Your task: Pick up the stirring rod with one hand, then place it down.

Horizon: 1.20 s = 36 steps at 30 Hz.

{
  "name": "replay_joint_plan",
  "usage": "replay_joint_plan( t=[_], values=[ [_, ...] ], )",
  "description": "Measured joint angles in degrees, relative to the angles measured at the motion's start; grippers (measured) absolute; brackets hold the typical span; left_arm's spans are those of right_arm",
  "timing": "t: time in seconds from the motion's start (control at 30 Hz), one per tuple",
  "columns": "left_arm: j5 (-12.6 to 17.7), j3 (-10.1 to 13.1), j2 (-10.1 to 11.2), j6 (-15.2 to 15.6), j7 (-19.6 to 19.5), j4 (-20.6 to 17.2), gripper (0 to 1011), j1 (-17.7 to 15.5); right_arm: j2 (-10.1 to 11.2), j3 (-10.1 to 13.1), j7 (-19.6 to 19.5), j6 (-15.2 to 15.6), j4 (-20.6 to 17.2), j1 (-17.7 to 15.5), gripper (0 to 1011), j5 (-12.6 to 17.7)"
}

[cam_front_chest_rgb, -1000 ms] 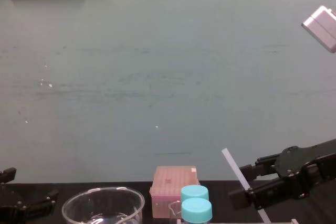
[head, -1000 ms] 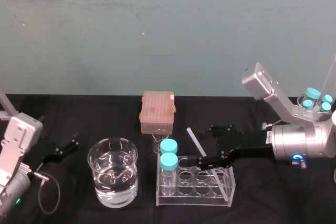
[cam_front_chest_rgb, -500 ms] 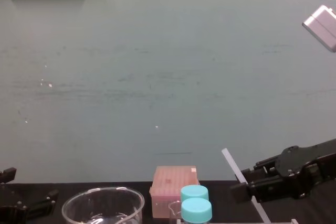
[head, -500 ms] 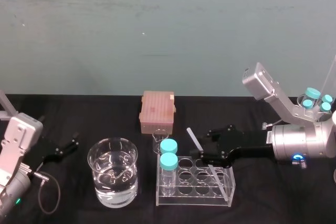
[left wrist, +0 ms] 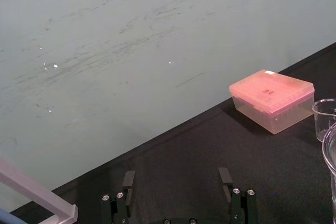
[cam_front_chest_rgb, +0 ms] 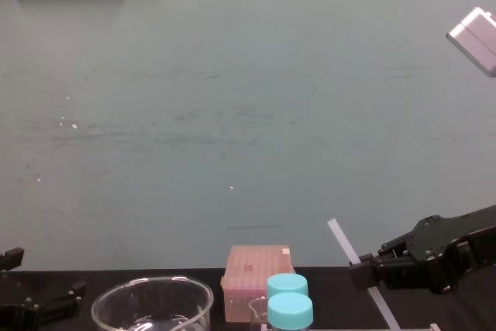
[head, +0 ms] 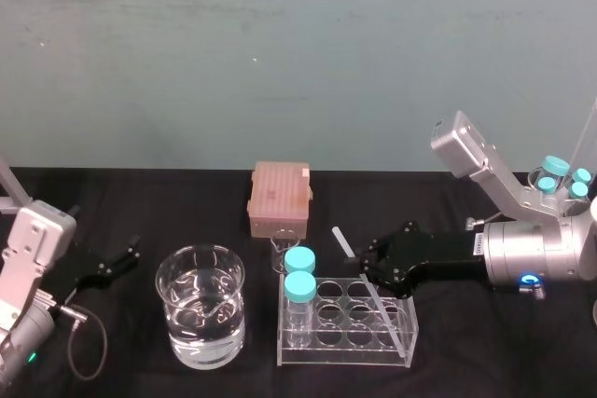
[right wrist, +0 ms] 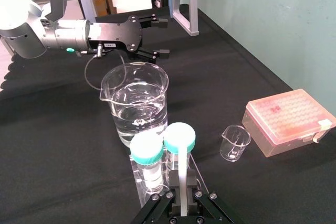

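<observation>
Right gripper (head: 366, 266) above clear rack (head: 347, 349), fingers clamped on stirring rod (head: 343, 243) near its upper part, rod tilted, lower end down in rack's right side, left gripper (head: 119, 263) parked at left of desk (head: 140, 202), fingers apart.

Count: 1 stirring rod (head: 343, 242); 1 clear rack (head: 345, 351) holding 2 blue-capped bottles (head: 299, 285); 1 water beaker (head: 201, 319); 1 small beaker (right wrist: 234, 141); 1 pink box (head: 280, 198).

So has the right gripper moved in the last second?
Yes. The right gripper has shut on the stirring rod; its near finger, earlier over the rack's wells, has drawn back to the rack's rear edge.
</observation>
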Motion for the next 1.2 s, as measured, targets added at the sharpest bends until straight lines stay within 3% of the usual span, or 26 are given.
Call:
replay_joint_plan(
  t=[0.53,0.73,0.97,1.2],
  values=[
    [0.0,0.0,0.0,0.0,0.0,0.0,1005,0.0,0.0,0.0,0.0,0.0,0.0,0.0,67,0.0],
    [0.0,0.0,0.0,0.0,0.0,0.0,1005,0.0,-0.2,5.0,-2.3,-1.4,-0.5,-4.0,67,7.0],
    [0.0,0.0,0.0,0.0,0.0,0.0,1005,0.0,-0.3,8.7,-4.2,-1.9,-1.5,-5.9,67,13.1],
    [0.0,0.0,0.0,0.0,0.0,0.0,1005,0.0,0.2,10.7,-5.9,-2.9,-3.0,-6.0,67,16.2]
  ],
)
